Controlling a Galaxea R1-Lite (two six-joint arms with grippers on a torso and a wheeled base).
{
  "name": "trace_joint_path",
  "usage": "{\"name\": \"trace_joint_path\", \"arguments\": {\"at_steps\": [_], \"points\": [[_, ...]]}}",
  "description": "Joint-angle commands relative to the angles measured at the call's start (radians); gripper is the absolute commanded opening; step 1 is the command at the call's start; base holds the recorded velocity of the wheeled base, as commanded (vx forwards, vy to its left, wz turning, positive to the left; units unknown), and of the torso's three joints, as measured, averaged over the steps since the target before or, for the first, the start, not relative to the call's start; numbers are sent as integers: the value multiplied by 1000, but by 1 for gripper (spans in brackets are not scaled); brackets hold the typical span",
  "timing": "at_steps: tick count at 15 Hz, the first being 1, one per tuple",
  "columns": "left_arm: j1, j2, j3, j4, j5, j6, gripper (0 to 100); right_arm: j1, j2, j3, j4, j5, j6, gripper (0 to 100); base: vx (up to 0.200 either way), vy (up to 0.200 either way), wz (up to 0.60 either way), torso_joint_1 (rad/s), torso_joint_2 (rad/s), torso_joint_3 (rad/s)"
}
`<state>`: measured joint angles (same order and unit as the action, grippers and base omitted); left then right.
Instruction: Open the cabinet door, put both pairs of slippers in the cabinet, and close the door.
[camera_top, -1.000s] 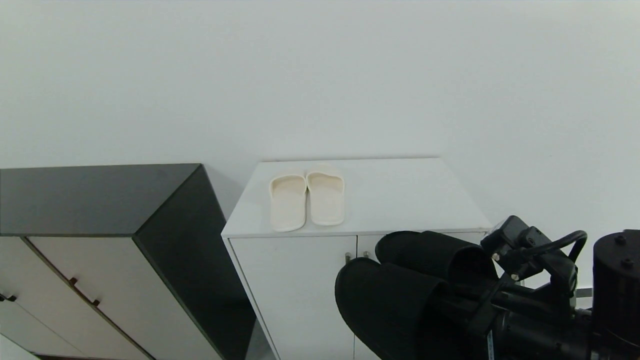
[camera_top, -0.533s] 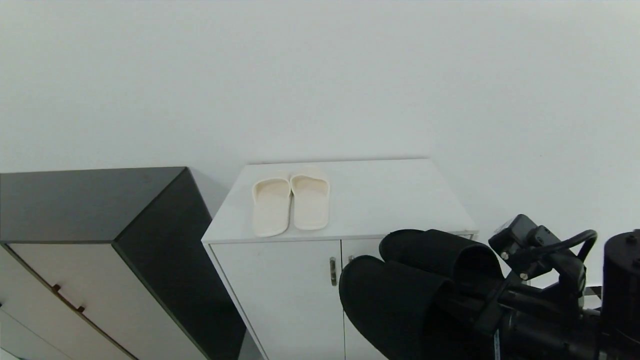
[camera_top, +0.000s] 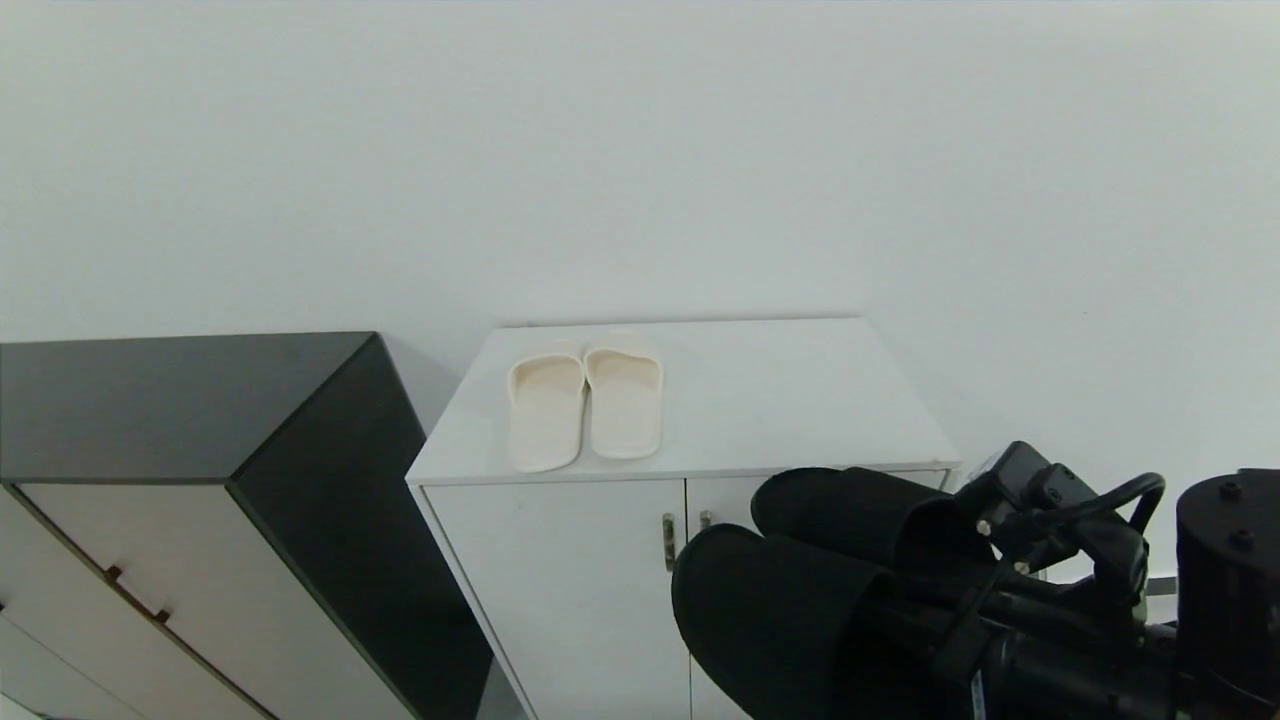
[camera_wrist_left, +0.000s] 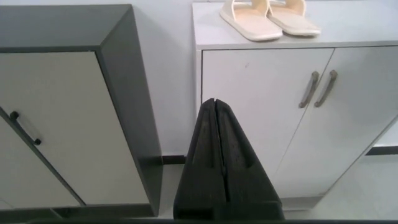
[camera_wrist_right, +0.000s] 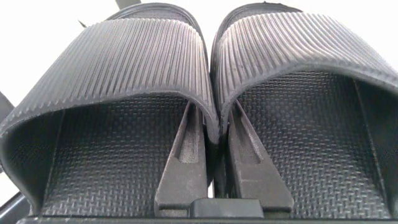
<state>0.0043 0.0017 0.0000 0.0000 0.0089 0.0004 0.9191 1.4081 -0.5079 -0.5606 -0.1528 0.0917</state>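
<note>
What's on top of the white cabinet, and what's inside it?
A pair of cream slippers lies side by side on top of the white cabinet, toward its left side. Both doors are shut, so the inside is hidden.

Soft, even light is coming from above and leaving the white wall (camera_top: 640, 150) bright, with no glare. The white cabinet (camera_top: 780, 400) is glowing pale on top, and the cream slippers (camera_top: 585, 405) are casting only faint shadows there. A grey shadow is lying on the wall between it and the dark cabinet (camera_top: 340, 520), whose top is showing a dull sheen. The black slippers (camera_top: 790, 610) are swallowing light in the head view; in the right wrist view their ribbing is catching a grey sheen and shading the footbeds.
</note>
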Motion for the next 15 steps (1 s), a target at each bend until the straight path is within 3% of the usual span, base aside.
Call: {"name": "trace_joint_path", "arguments": {"at_steps": [1,4,7,8,15], "points": [[-1,0,0,0,2,1,0,1,12,11,-5,2,0,0,0,0,0,-124,320,163],[-1,0,0,0,9,0,0,4,-3,28,-36,16,0,0,0,0,0,-163,378,209],[-1,0,0,0,6,-2,0,4,-52,77,-50,117,-27,0,0,0,0,-215,496,281],[-1,0,0,0,6,-2,100,4,-47,77,-50,119,-33,0,0,0,0,-232,544,310],[-1,0,0,2,-9,21,100,0,-43,83,-50,113,-36,0,0,0,0,-216,540,317]]}}
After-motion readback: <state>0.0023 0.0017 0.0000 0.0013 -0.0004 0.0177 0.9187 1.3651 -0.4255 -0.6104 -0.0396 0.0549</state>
